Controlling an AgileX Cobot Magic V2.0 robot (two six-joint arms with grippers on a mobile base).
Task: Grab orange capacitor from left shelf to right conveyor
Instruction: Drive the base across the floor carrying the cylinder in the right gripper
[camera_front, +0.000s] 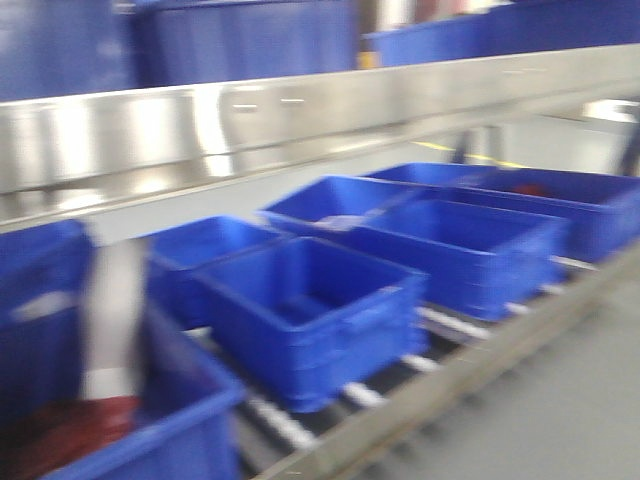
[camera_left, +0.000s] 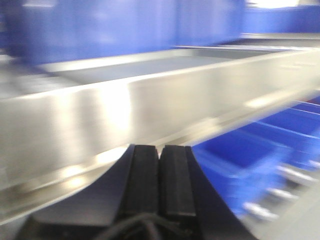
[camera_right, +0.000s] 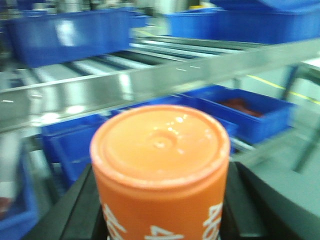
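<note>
We are gripping the orange capacitor (camera_right: 160, 170) in the right gripper (camera_right: 161, 212), whose black fingers (camera_right: 250, 200) are clamping its sides. It is sitting on the near side of the left shelf (camera_front: 250, 115), in front of the steel rail (camera_right: 100, 92) and clear of it. Its long axis is running roughly upright, across the gripper, with the round end cap facing the wrist camera and white print showing on the glossy orange wall. The left gripper (camera_left: 160, 182) is clenched on nothing, its pads (camera_left: 144, 180) pressed together just before the same rail. Beyond the rail, blue bins (camera_front: 310, 310) are lining the rollers (camera_front: 440, 322), one holding red items (camera_right: 242, 105). The right conveyor is not showing; we are judging the rightward carry as next.
</note>
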